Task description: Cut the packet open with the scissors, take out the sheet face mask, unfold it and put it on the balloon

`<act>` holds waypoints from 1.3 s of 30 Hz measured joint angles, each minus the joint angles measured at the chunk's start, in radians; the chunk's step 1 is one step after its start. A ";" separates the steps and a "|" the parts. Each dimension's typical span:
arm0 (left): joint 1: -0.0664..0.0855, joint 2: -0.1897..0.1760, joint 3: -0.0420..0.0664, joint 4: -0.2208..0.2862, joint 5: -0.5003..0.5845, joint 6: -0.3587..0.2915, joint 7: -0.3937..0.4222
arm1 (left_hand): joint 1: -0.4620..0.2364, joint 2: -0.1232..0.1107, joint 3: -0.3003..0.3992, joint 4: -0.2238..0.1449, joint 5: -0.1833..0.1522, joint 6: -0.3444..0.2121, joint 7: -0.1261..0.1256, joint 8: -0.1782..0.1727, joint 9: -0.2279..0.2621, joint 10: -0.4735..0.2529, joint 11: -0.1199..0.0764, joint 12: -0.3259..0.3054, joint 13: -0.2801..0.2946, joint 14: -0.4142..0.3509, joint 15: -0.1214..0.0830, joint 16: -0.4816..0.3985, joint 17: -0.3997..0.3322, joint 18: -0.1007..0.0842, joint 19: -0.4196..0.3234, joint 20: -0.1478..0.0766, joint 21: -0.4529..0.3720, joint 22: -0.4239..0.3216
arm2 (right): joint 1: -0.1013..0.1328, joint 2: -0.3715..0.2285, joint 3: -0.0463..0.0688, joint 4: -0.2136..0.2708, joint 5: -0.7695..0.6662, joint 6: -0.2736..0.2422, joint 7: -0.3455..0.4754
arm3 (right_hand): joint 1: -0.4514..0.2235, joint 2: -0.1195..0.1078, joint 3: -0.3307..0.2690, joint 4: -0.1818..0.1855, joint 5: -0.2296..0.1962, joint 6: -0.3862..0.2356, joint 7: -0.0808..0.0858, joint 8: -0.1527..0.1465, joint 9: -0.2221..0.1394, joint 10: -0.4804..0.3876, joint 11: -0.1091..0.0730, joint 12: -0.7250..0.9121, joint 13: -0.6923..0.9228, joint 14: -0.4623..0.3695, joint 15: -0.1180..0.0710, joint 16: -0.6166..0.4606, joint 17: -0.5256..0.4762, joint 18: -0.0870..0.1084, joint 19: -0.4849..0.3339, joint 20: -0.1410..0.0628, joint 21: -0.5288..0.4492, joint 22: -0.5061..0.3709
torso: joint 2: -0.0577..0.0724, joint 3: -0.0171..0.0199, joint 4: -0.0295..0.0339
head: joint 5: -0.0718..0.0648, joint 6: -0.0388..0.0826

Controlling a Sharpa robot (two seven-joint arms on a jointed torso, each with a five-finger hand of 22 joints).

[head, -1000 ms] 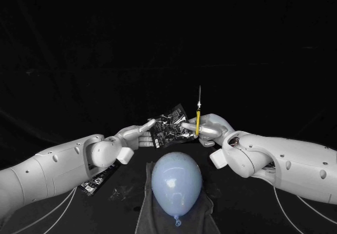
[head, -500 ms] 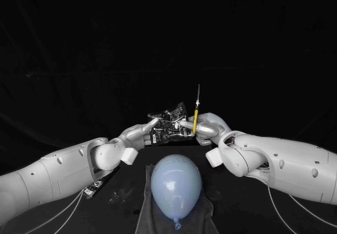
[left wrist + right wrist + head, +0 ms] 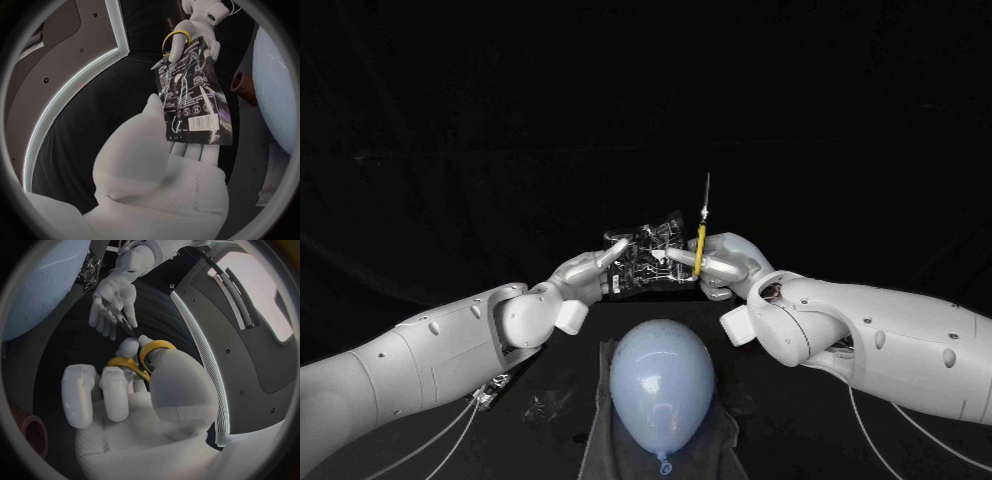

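The left hand (image 3: 581, 275) gripped the packet (image 3: 643, 262); the right hand (image 3: 728, 265) held the scissors (image 3: 701, 235) beside it. Cutting appeared unfinished; the balloon (image 3: 662, 385) was bare.

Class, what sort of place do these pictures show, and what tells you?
Probably a robotics test bench: black table, the left hand holding a packet, the right hand scissors, a balloon nearby.

The scissors' (image 3: 701, 232) yellow handles are mostly in plain view around the right hand's (image 3: 728, 265) fingers. The packet's (image 3: 646, 262) print is too small to read, and one side is covered by the left hand (image 3: 581, 275). Whether the blades touch it, I can't quite tell.
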 measured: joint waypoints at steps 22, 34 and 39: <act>-0.001 0.015 0.002 -0.056 0.012 0.115 -0.044 | 0.044 0.018 -0.022 0.000 0.000 0.006 0.006 0.015 0.006 0.016 0.005 -0.015 0.000 0.028 -0.004 -0.004 -0.001 0.004 0.057 -0.011 0.000 -0.003 | -0.003 0.005 0.023 0.009 0.008 -0.001 0.011 | 0.000 0.000 0.000 0.000 0.000 0.001 -0.001 0.000 0.001 0.000 0.000 0.000 0.000 0.000 0.000 0.001 -0.001 0.000 0.000 0.000 0.000 0.001 | -0.002 -0.0011 0.0013 | 0.005 0.004; -0.001 0.020 0.002 -0.057 0.012 0.216 -0.042 | 0.020 0.005 -0.076 0.001 0.000 0.013 0.006 0.030 0.009 0.024 0.004 -0.020 0.000 0.019 -0.002 -0.020 -0.006 0.009 0.051 -0.005 -0.036 -0.005 | -0.006 0.015 0.024 0.004 0.012 0.003 0.011 | 0.001 -0.001 0.000 0.000 0.000 0.001 -0.001 0.004 0.000 0.000 0.000 0.000 0.000 0.000 0.000 -0.002 -0.001 0.000 0.002 -0.002 0.000 0.000 | -0.001 -0.0016 0.0014 | 0.010 0.004; -0.001 0.020 0.002 -0.065 0.012 0.252 -0.039 | 0.020 0.005 -0.083 0.003 0.000 0.023 0.006 0.038 0.010 0.036 0.000 -0.020 0.000 0.019 -0.002 -0.020 -0.006 0.009 0.051 -0.005 -0.039 -0.005 | -0.007 0.015 0.024 0.003 0.013 0.005 0.011 | 0.001 -0.001 0.000 0.000 0.000 0.001 -0.001 0.004 0.000 0.000 0.000 0.000 0.000 0.000 0.000 0.001 0.000 0.000 0.003 -0.003 0.000 0.000 | -0.001 -0.0013 0.0014 | 0.011 0.004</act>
